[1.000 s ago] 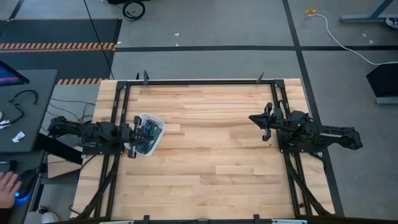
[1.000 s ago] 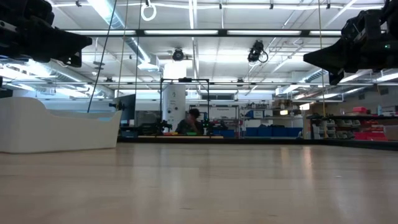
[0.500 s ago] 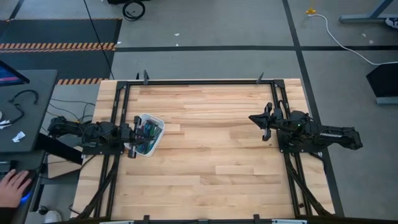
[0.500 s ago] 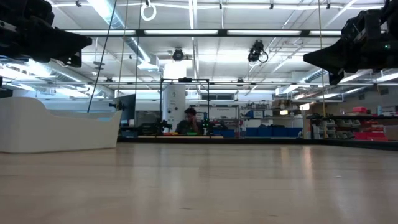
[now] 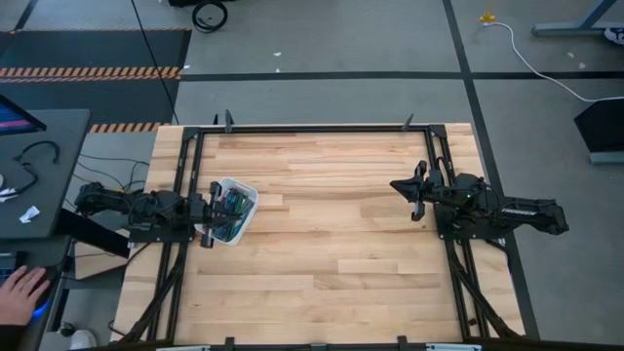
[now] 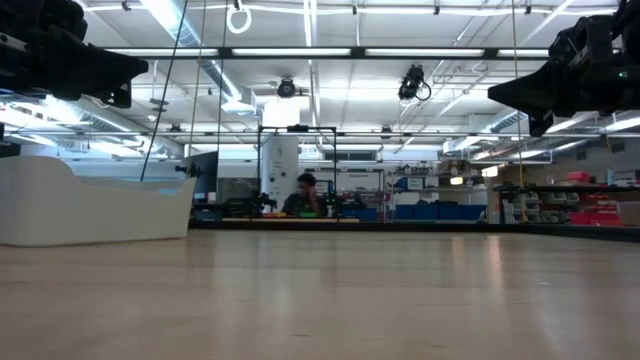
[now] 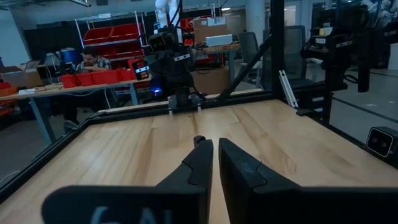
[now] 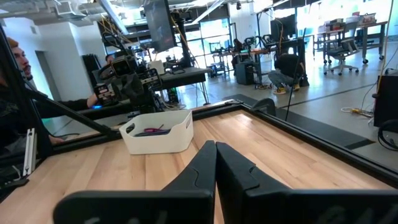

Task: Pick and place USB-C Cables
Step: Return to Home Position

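Note:
A white bin [image 5: 230, 211] stands on the table's left side and holds several coloured USB-C cable bundles [image 5: 229, 207]; the right wrist view shows a maroon one [image 8: 151, 130] inside the bin [image 8: 158, 131]. My left gripper [image 5: 209, 214] hovers shut over the middle of the bin, raised above the table [image 7: 215, 147]. My right gripper [image 5: 416, 193] hangs shut above the right side of the table [image 8: 216, 147], far from the bin. In the low view the bin [image 6: 90, 205] sits at the left and both arms hang high.
A black frame [image 5: 312, 128] runs along the table's edges. Bare wood [image 5: 331, 224] spreads between the two arms. A person's hand [image 5: 19, 292] rests on a side desk beyond the left edge. People sit in the room behind the table.

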You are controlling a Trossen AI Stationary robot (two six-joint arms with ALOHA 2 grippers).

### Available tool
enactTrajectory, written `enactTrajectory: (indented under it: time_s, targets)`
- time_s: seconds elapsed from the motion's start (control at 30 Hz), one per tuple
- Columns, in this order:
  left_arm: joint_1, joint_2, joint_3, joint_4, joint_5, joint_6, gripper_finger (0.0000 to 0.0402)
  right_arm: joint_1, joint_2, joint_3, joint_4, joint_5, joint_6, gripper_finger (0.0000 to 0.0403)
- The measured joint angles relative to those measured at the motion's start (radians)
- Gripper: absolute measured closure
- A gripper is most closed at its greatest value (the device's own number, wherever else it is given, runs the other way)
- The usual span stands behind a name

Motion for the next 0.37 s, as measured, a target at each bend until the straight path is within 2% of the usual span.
enactTrajectory:
  time_s: [0.37]
  targets:
    - [0.000, 0.000, 0.000, 0.000, 0.000, 0.000, 0.0374, 0.000, 0.000, 0.000, 0.000, 0.000, 0.000, 0.0392]
